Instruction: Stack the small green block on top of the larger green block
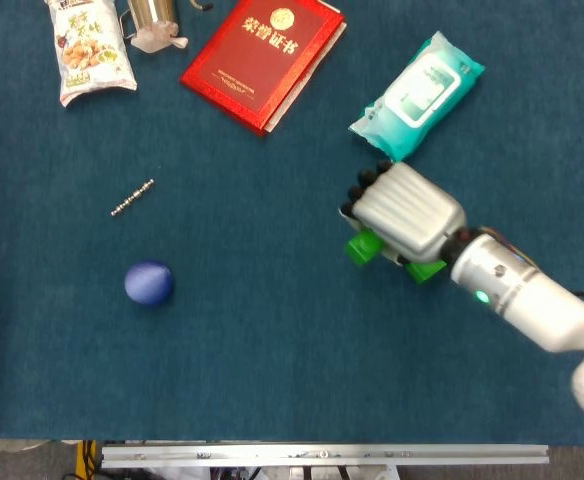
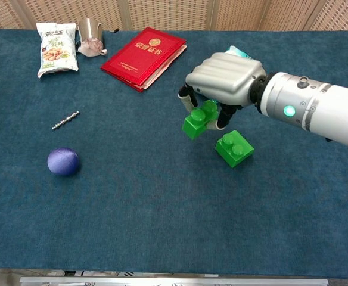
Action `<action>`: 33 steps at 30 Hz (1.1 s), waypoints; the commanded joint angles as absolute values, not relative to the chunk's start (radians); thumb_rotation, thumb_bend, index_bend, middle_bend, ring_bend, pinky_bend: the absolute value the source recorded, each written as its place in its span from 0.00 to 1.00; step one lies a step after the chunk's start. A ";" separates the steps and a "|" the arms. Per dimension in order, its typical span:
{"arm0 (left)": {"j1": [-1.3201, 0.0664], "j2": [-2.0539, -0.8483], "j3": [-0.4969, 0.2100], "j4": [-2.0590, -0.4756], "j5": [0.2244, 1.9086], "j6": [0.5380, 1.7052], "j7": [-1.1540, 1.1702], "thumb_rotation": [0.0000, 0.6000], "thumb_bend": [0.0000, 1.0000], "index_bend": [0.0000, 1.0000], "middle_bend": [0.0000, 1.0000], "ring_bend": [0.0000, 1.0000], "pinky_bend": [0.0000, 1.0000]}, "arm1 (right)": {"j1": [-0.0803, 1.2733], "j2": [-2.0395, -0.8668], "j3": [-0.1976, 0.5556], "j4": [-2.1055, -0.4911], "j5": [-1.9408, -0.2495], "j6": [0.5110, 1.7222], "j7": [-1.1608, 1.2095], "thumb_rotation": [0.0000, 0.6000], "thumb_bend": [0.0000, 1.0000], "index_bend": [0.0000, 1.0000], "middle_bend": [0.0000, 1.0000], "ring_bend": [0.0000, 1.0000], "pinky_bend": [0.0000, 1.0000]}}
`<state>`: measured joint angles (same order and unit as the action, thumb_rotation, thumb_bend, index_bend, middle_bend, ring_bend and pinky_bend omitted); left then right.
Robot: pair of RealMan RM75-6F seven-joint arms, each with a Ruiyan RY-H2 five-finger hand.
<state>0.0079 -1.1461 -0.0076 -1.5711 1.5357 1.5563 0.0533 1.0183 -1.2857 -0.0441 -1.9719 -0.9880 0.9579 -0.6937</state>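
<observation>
Fingers (image 2: 189,98) curled down, pinching the small green block (image 2: 199,120) under the right hand (image 2: 224,77), lifted off the table (image 2: 162,202), centre-right of chest view. Larger green block (image 2: 234,148) sits just lower right, apart. Block hangs tilted; risk: studs misalign on descent, or it knocks the base aside.

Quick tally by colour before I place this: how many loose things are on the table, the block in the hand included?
Green: 2, the small block held in the right hand and the larger block
Red: 1, booklet
Blue: 1, ball
Teal: 1, wipes pack
White: 1, snack bag
Metal: 2, cup, small chain-like piece
Total: 8
</observation>
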 commanded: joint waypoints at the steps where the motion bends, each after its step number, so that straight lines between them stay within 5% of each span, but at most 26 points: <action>1: 0.006 -1.142 -0.005 -1.578 1.540 1.553 0.049 1.00 0.22 0.05 0.12 0.11 0.11 | 0.978 -1.247 -0.080 -1.990 -1.054 0.955 -0.657 1.00 0.24 0.58 0.47 0.29 0.35; 20: 0.003 -1.144 0.001 -1.577 1.537 1.540 0.042 1.00 0.22 0.05 0.12 0.11 0.11 | 0.812 -1.102 -0.190 -1.935 -1.201 0.986 -0.605 1.00 0.24 0.58 0.47 0.30 0.35; 33: 0.001 -1.143 0.004 -1.587 1.543 1.542 0.042 1.00 0.22 0.05 0.12 0.11 0.11 | 0.760 -1.162 -0.199 -1.852 -1.207 0.940 -0.669 1.00 0.24 0.58 0.47 0.30 0.35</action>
